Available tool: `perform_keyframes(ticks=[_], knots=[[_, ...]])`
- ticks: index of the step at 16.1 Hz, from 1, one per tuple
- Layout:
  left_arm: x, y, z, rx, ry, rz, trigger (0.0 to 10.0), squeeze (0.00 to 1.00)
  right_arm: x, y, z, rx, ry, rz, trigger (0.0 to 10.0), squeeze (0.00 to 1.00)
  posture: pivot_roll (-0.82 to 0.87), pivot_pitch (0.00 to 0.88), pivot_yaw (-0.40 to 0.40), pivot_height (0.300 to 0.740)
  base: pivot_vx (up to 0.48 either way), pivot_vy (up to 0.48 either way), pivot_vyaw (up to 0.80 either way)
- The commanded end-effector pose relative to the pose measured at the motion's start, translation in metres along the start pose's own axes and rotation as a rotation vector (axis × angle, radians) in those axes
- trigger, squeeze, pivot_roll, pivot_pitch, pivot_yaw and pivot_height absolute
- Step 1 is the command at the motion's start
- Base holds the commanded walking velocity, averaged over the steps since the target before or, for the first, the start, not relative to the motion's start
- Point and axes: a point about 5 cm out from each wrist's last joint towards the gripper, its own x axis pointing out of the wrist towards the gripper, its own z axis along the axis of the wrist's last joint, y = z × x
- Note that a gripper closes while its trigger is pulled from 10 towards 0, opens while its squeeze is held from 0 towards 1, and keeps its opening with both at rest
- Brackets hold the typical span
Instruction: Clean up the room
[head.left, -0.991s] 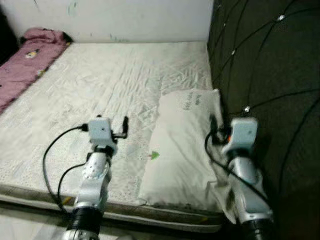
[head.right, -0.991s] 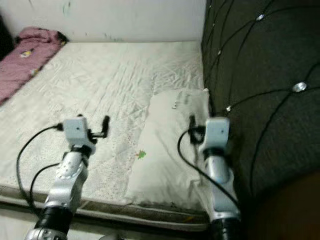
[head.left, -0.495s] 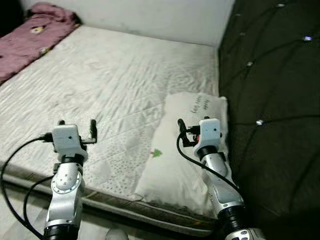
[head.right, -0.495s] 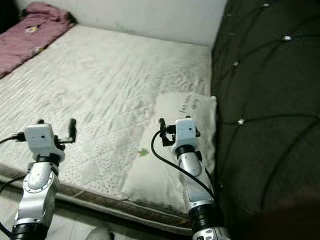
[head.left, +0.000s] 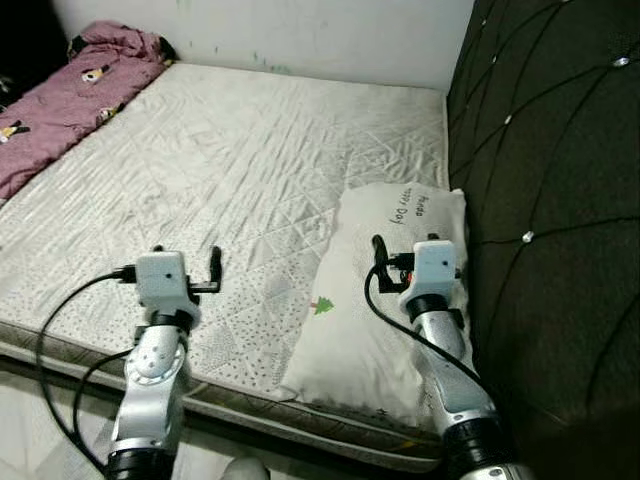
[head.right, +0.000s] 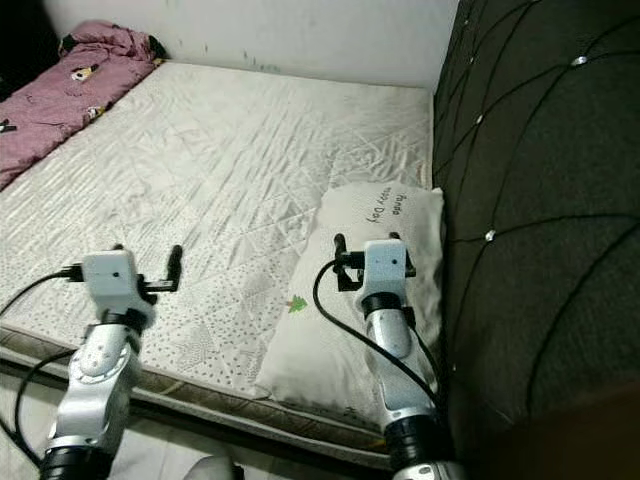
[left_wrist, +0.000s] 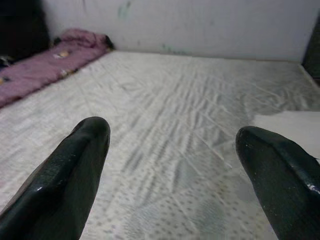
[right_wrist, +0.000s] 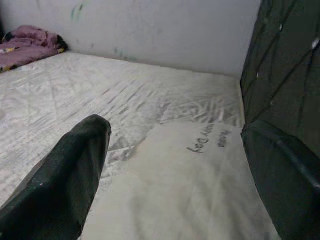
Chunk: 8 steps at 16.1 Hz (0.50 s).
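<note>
Bed tidy-up barely begun, both claws empty.
Your pillow (head.left: 385, 290) lay by the headboard (head.left: 545, 200) on the bare mattress (head.left: 230, 170), pink blanket (head.left: 70, 95) bunched at the far left edge, so I'd judge most was left. Your left claw (left_wrist: 172, 165) was spread wide over the mattress, holding nothing; your right claw (right_wrist: 175, 160) gaped above the pillow, contact unclear.

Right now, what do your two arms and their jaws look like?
Both arms are silver metal with jointed segments and black cuffs near the base. Each wrist carries a pale boxy camera housing, and black cables loop from it along the arm. The left gripper and right gripper each have two long black fingers with rounded tips. The right housing shows a small red-orange mark.
</note>
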Motion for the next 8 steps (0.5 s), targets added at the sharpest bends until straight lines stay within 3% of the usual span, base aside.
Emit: perform_keyframes(ticks=[1, 4, 8], knots=[[0.003, -0.001, 0.001, 0.000, 0.004, -0.014, 10.0, 0.00, 0.001, 0.000, 0.007, -0.030, -0.040, 0.019, 10.0, 0.00, 0.06, 0.000, 0.043, 0.740, 0.000, 0.000, -0.80], [0.004, -0.010, 0.003, -0.024, -0.010, -0.021, 10.0, 0.00, 0.000, -0.011, 0.003, -0.020, -0.009, 0.006, 10.0, 0.00, 0.05, 0.000, -0.002, 0.740, 0.000, 0.000, -0.75], [0.003, -0.014, 0.006, -0.048, -0.008, -0.027, 10.0, 0.00, -0.003, -0.011, -0.001, -0.014, 0.019, 0.018, 10.0, 0.00, 0.05, 0.000, 0.000, 0.740, 0.000, 0.000, 0.00]])
